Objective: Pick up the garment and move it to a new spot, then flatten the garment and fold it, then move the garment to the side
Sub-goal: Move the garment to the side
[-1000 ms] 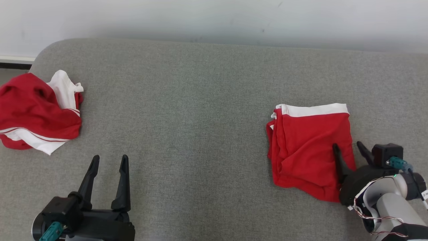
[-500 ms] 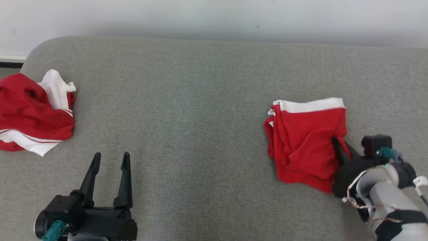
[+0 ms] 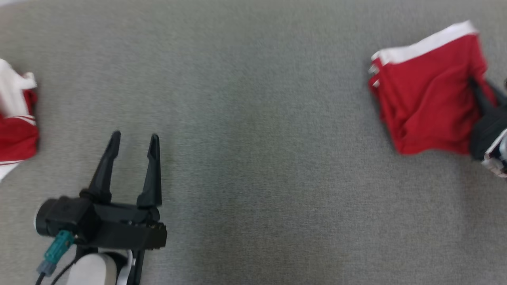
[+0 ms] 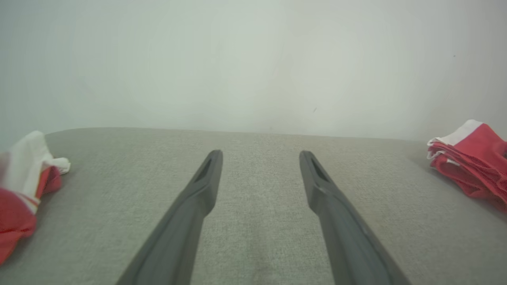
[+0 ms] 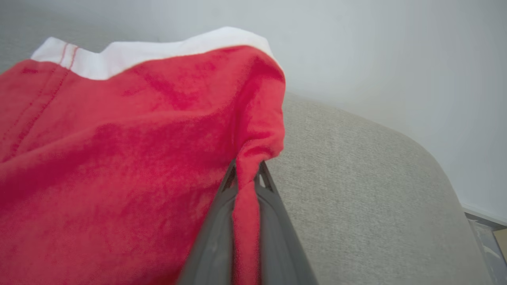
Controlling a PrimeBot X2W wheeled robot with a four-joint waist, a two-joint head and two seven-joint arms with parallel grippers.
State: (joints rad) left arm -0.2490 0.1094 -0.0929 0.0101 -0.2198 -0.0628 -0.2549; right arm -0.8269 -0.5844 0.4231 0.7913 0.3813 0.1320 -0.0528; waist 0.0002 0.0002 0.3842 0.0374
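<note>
The folded red garment [image 3: 425, 89] with a white band lies tilted at the upper right of the grey cushion [image 3: 257, 158]. My right gripper [image 3: 475, 85] is shut on its right edge. The right wrist view shows a pinched fold of the red garment [image 5: 119, 158] squeezed between the closed right gripper [image 5: 245, 168], with the cloth lifted around it. My left gripper [image 3: 134, 138] stands open over bare cushion at the lower left, holding nothing. Through the open left gripper [image 4: 261, 155] the folded garment [image 4: 471, 166] shows at the far right.
A second, crumpled red and white garment [image 3: 16, 118] lies at the cushion's left edge, also seen as the crumpled garment [image 4: 23, 190] at the left. A white wall [image 4: 253, 59] rises behind the cushion. The cushion's rounded right end [image 5: 435, 178] drops off near my right gripper.
My right gripper has shut on the folded garment's right edge, bunching the cloth and tilting the garment. The head camera has moved closer and down, shifting the whole picture. The left gripper stays open.
</note>
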